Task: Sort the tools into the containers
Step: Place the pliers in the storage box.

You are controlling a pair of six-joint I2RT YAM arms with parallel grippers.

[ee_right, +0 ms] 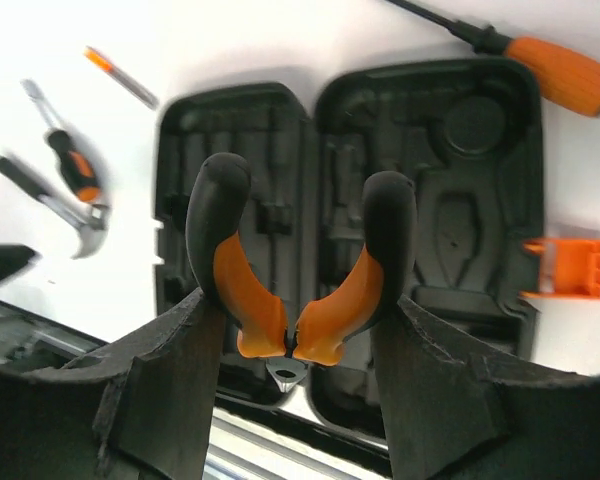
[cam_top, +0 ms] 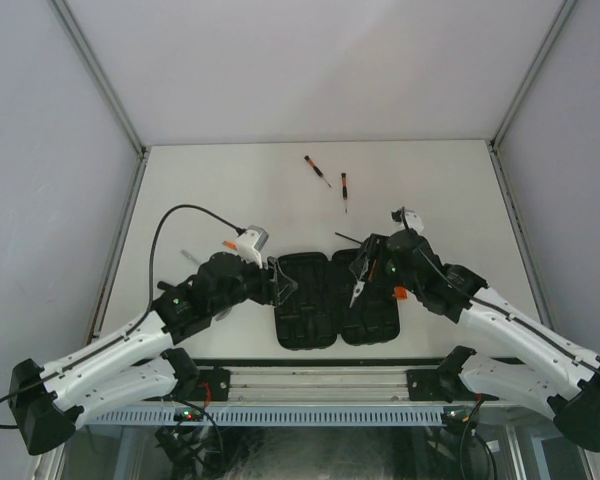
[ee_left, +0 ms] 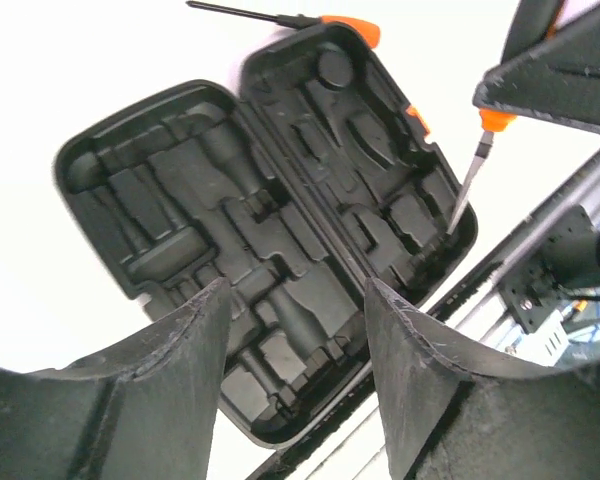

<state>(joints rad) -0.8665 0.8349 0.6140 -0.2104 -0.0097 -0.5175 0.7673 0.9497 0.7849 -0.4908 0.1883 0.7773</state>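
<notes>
Currently the case [cam_top: 320, 300] lies open and flat on the table [cam_top: 230, 190], near the arm bases. The right gripper [ee_right: 300, 325] clamps the pliers [ee_right: 352, 285] by their handles above the case's right half. The left gripper [ee_left: 295, 330] hovers at the case's left edge, jaws apart, holding nothing. A screwdriver [cam_top: 317, 170] and a second screwdriver [cam_top: 344, 190] lie well beyond the case. A third screwdriver [ee_right: 560, 65] lies just beside its far edge.

top camera overhead, far; wrist cameras close, both on tool case [cam_top: 305, 300]
</notes>
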